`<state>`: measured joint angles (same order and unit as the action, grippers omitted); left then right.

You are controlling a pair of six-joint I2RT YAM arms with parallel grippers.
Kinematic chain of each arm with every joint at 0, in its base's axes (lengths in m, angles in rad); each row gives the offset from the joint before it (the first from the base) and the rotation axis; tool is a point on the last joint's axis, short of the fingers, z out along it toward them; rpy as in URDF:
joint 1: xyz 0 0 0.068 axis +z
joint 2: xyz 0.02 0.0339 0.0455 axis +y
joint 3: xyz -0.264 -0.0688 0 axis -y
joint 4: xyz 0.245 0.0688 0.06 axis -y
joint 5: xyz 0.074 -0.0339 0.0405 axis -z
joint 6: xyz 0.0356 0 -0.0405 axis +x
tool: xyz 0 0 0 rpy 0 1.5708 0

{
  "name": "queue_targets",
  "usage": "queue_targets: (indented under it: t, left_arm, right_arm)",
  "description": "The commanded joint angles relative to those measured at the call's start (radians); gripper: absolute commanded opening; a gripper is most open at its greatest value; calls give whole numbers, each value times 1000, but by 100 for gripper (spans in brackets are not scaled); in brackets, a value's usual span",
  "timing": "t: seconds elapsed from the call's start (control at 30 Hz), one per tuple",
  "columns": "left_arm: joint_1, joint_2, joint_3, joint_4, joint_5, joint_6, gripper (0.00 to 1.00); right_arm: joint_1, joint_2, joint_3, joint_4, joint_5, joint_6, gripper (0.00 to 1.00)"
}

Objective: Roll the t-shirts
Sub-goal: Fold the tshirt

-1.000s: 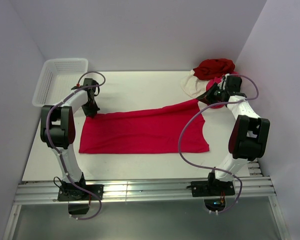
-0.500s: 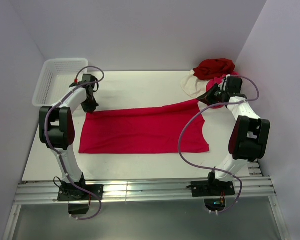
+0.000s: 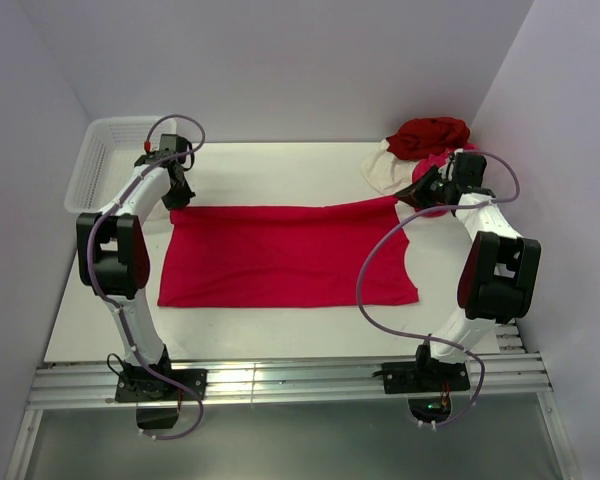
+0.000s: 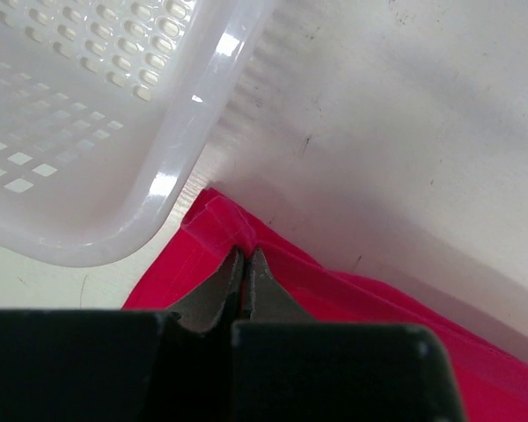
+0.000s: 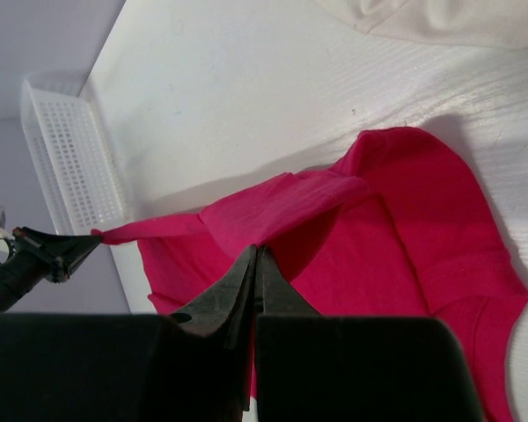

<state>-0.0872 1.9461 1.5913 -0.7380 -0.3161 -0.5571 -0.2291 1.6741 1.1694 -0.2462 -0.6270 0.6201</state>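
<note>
T-shirt (image 3: 280,255) edge in left tool (image 4: 245,253), right tool (image 5: 254,251).

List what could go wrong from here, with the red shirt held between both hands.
1. The left hand pinches only a small corner fold of the shirt; under tension it may slip free.
2. That hand sits right beside the basket; a pull outward could knock it.
3. The right hand grips near the pile of other shirts and might drag one along.

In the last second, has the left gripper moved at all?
Yes. The left gripper, shut on the red t-shirt corner, has pulled away from the arm bases toward the back wall, further alongside the white basket.
</note>
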Motion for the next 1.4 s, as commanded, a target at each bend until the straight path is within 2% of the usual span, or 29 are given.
queue_targets:
  t: [0.0, 0.4, 0.9, 1.17, 1.37]
  left_arm:
    - [7, 8, 45, 19, -32, 25, 0]
    - [7, -81, -76, 87, -21, 26, 0]
    - [7, -236, -272, 137, -15, 16, 0]
    - [7, -303, -379, 163, 9, -3, 0]
    - [6, -308, -399, 169, 11, -1, 0]
  right_arm:
    - [-9, -31, 23, 22, -13, 0, 0]
    - [-18, -91, -16, 1, -11, -16, 0]
    - [-18, -235, -183, -36, 33, -30, 0]
    - [-18, -252, -205, -71, 67, -33, 0]
    - [-18, -283, -228, -88, 93, -31, 0]
